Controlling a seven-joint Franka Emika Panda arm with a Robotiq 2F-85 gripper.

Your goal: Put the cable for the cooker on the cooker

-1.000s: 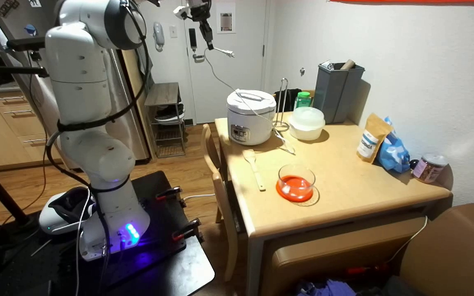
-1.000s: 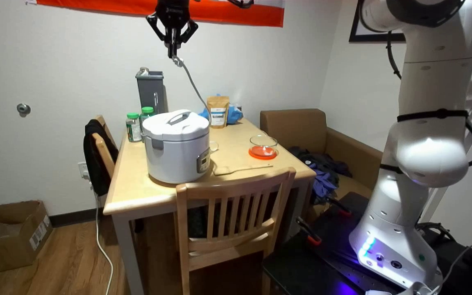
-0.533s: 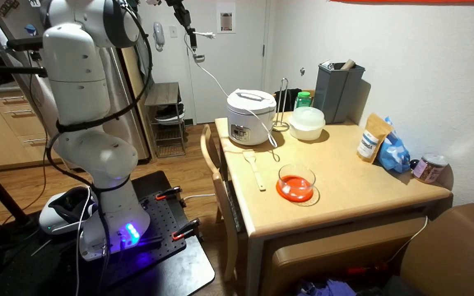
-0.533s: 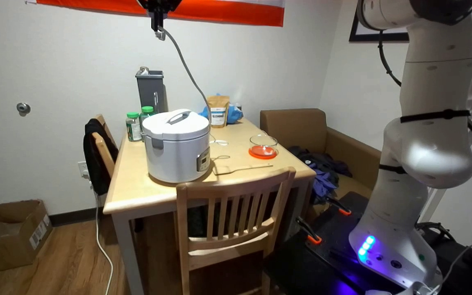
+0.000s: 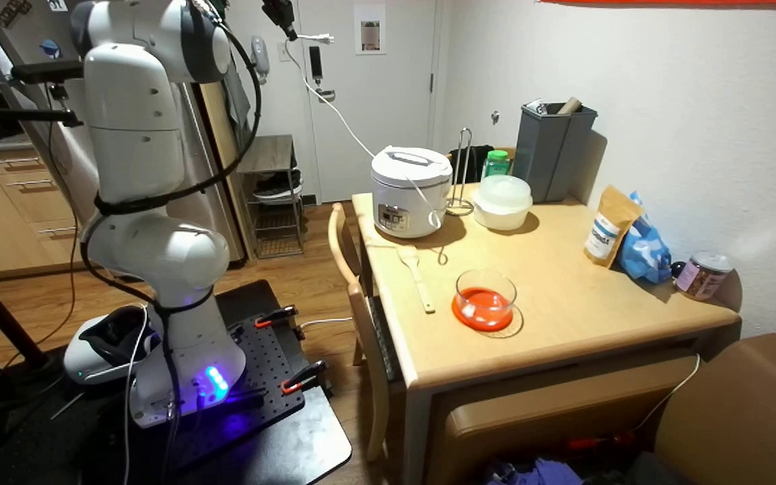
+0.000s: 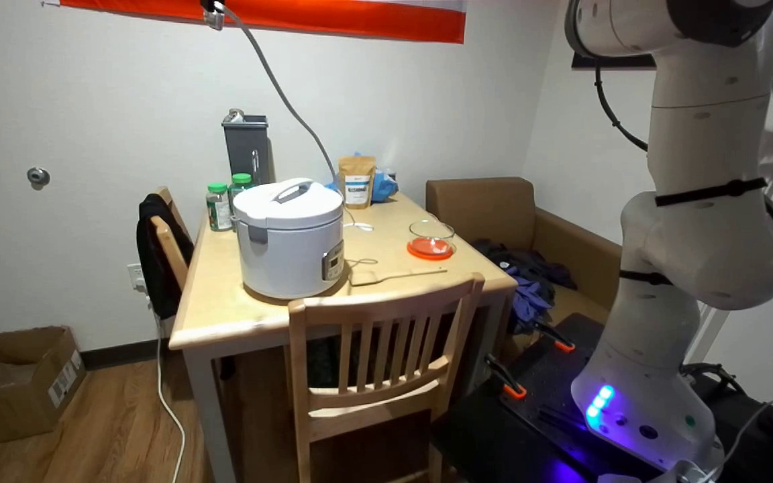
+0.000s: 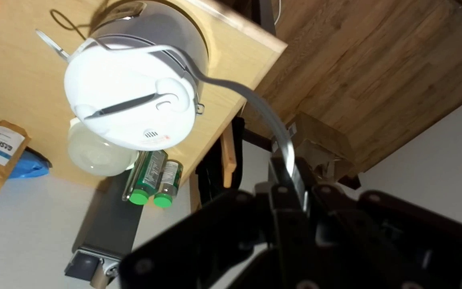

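gripping the cable (image 7: 235, 85) near its plug (image 5: 324, 38) in the claw (image 7: 291, 172), high above and to one side of the cooker (image 6: 289, 248). holding the long axis in a slant from there down across the lid (image 7: 114, 76); not showing whether touching it or passing just over. probably needing to go down and toward the wrist view's upper left, for laying the held end on the lid.
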